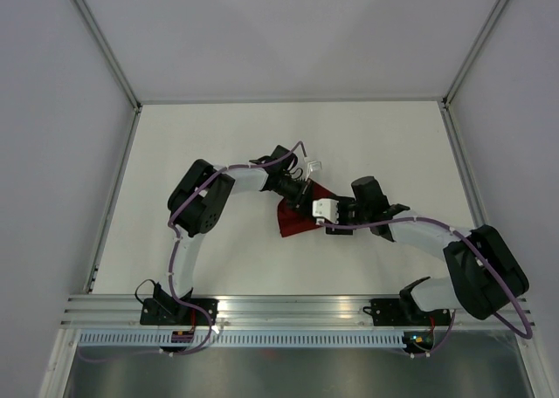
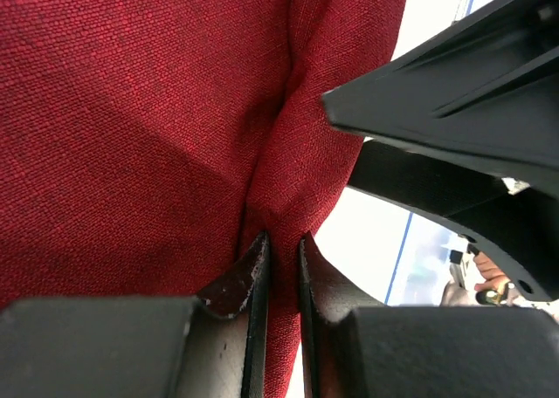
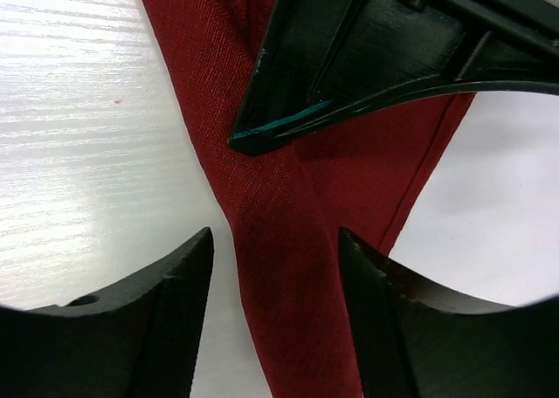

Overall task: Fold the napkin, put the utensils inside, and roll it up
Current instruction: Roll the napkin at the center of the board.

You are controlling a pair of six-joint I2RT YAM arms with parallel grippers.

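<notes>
The dark red napkin (image 1: pixel 290 219) lies bunched and folded small on the white table, between the two arms. My left gripper (image 1: pixel 307 191) is at its upper right part. In the left wrist view the left gripper (image 2: pixel 284 241) is shut on a raised fold of the napkin (image 2: pixel 131 110), with cloth pinched between the narrow jaws. My right gripper (image 1: pixel 325 222) hovers at the napkin's right side. It is open (image 3: pixel 275 236), its fingers straddling a narrow rolled strip of napkin (image 3: pixel 297 267) without touching it. The utensils are hidden or out of view.
The two grippers are very close together: the right one's black finger (image 2: pixel 454 84) looms in the left wrist view, and the left one's finger (image 3: pixel 349 66) in the right wrist view. White table (image 1: pixel 218 145) with metal frame posts at its sides; an aluminium rail (image 1: pixel 288 306) runs along the near edge.
</notes>
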